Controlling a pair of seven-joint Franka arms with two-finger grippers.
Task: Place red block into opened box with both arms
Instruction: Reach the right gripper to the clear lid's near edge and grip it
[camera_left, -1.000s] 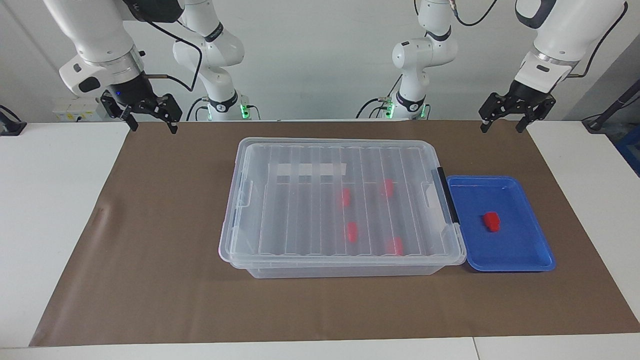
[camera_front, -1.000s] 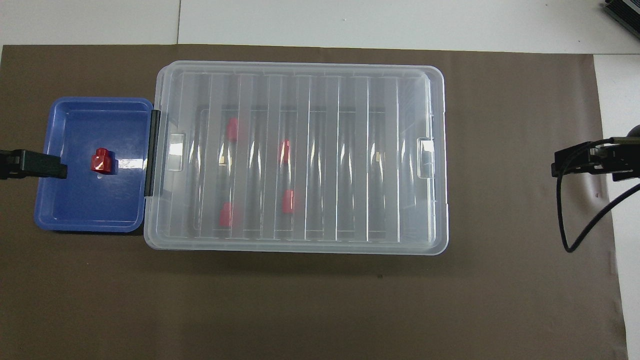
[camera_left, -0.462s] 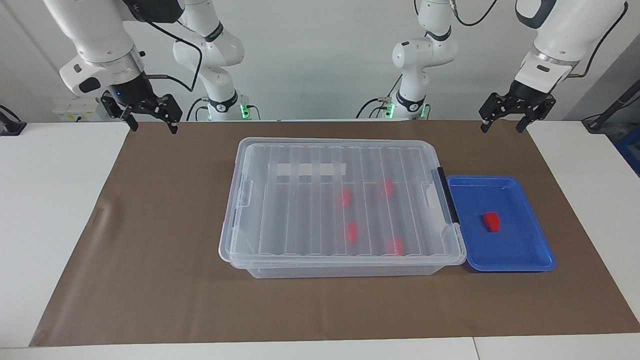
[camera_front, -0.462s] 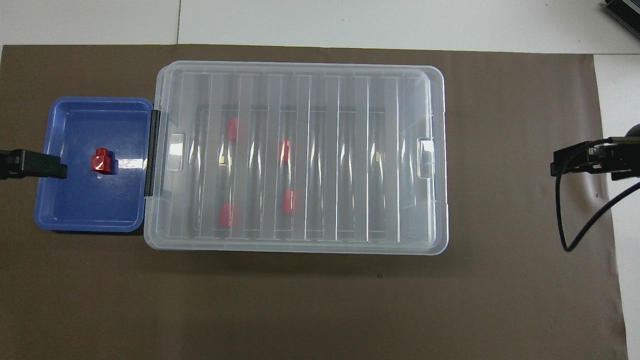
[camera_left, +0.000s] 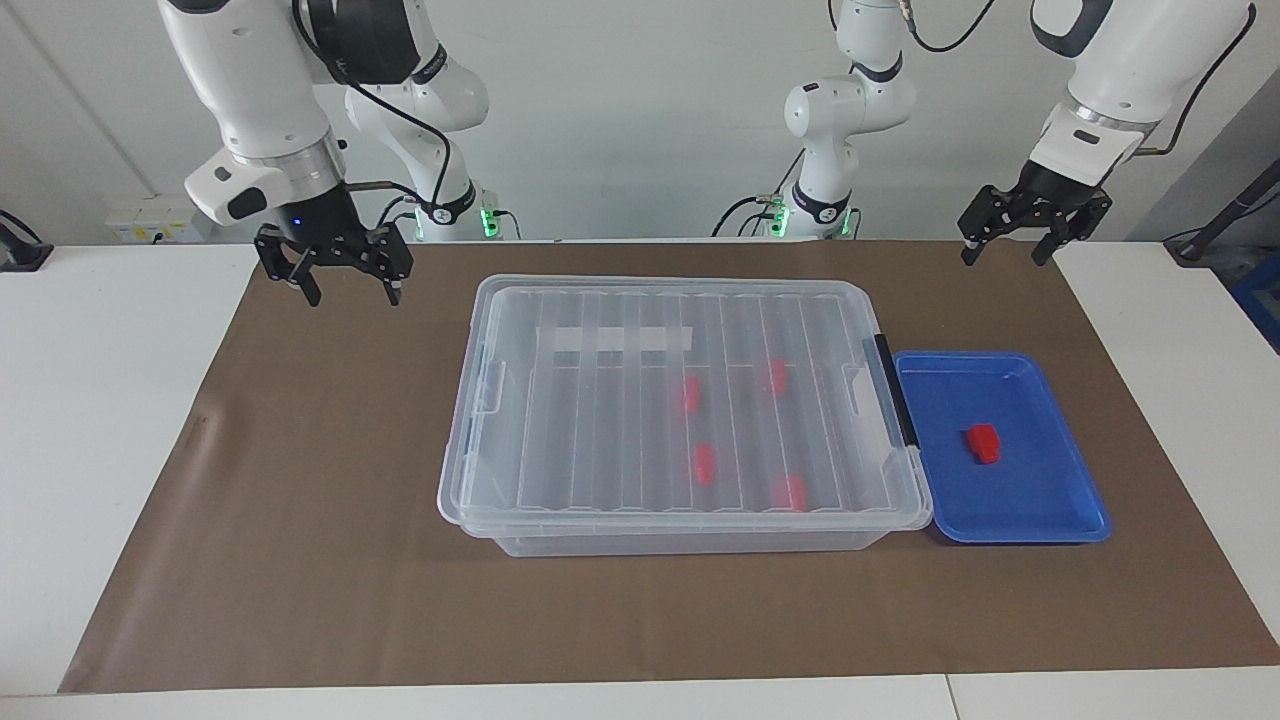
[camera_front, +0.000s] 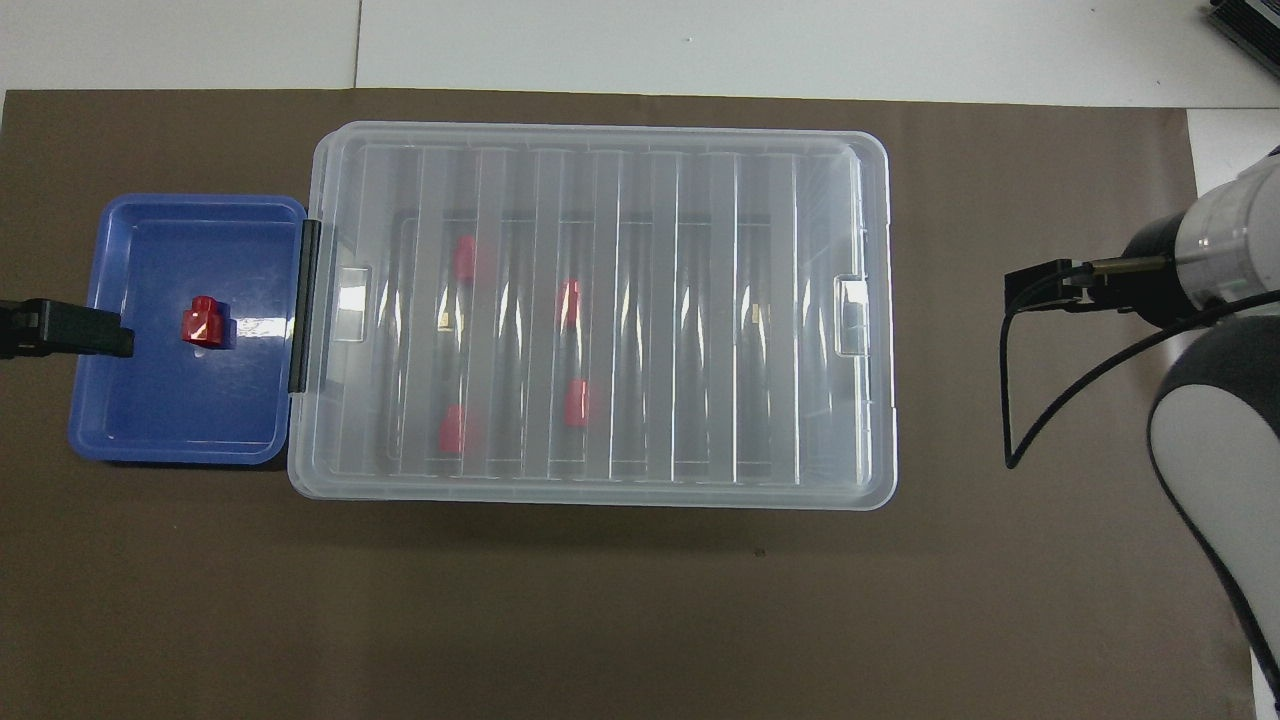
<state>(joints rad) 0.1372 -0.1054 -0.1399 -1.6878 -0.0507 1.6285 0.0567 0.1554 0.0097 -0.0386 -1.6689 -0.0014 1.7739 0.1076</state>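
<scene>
A white counter (camera_left: 120, 420) fills the frame, its middle covered by a large brown mat (camera_left: 330, 560). A plain pale wall (camera_left: 640, 110) runs along the upper part of the frame. A white socket strip (camera_left: 150, 222) sits at the upper left. The light is even and soft.

My way into the box (camera_left: 680, 410) is barred by its closed ribbed lid (camera_front: 600, 300), while the blue tray (camera_left: 1040, 500) touching it at the left arm's end lies open from twelve o'clock above.
</scene>
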